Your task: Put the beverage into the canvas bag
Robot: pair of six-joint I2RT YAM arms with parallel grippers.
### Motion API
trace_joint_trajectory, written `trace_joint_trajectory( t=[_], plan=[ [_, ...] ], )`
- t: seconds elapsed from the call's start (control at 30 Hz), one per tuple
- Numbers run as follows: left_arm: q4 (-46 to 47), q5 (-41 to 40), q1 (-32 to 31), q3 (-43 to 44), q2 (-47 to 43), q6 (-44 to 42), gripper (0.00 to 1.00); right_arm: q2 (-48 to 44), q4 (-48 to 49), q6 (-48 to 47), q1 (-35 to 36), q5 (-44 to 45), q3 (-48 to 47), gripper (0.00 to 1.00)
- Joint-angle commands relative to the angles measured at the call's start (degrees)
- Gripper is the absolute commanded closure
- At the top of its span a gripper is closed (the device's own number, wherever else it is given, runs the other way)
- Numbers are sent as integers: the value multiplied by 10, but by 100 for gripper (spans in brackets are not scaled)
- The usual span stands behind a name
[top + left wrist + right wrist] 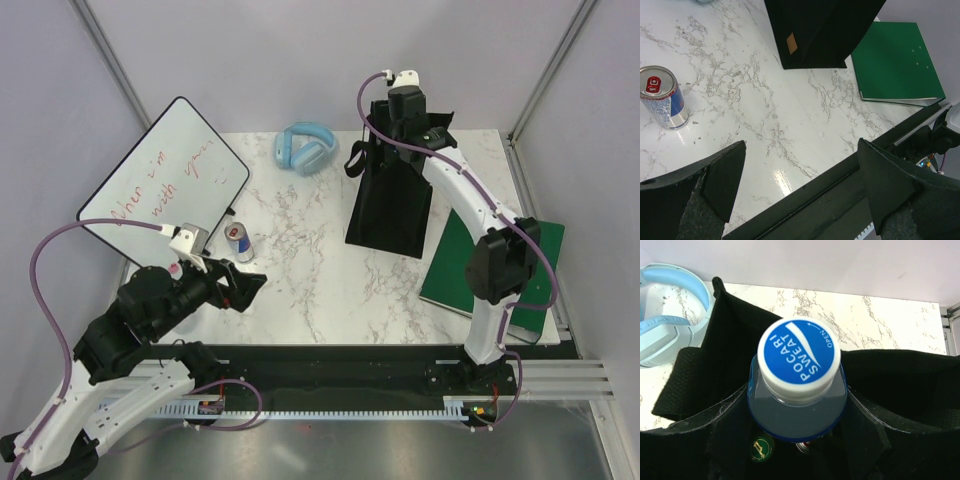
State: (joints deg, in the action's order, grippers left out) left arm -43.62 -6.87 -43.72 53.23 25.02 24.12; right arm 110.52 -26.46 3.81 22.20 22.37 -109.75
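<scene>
On the marble table (300, 270) stands the canvas bag (390, 215), a green binder (450, 270) just beside it, blue headphones (305, 148) near. My right gripper (797, 427) pinches the Pocari Sweat bottle (797, 390) at the bag's open mouth, with other caps (761, 447) below. My left gripper (801, 150) is spread wide, with the Red Bull can (662, 97) near.

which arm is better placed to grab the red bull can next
Left: the left hand is open near the can; the right hand is far off, holding a bottle at the canvas bag mouth.

canvas bag (390, 200): black, tan patch
bottle (799, 355): clear, blue cap, white lettering
can (662, 97): blue and silver, red emblem
table (300, 270): white marble, grey veins
book (450, 270): green
headphones (305, 148): pale blue
whiteboard (165, 170): red writing
</scene>
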Motion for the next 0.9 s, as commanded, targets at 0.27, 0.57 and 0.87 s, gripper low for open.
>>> trace_joint_trajectory(
  t=[0.27,0.57,0.87],
  plan=[
    [20,6,1,10,6,-4,0,-36,-3,49,0,-39,-19,100],
    [17,5,1,21,-2,-1,0,-71,-42,30,-1,-15,-2,100],
    [13,12,1,27,0,1,0,-76,-49,22,-1,0,-14,100]
  ],
)
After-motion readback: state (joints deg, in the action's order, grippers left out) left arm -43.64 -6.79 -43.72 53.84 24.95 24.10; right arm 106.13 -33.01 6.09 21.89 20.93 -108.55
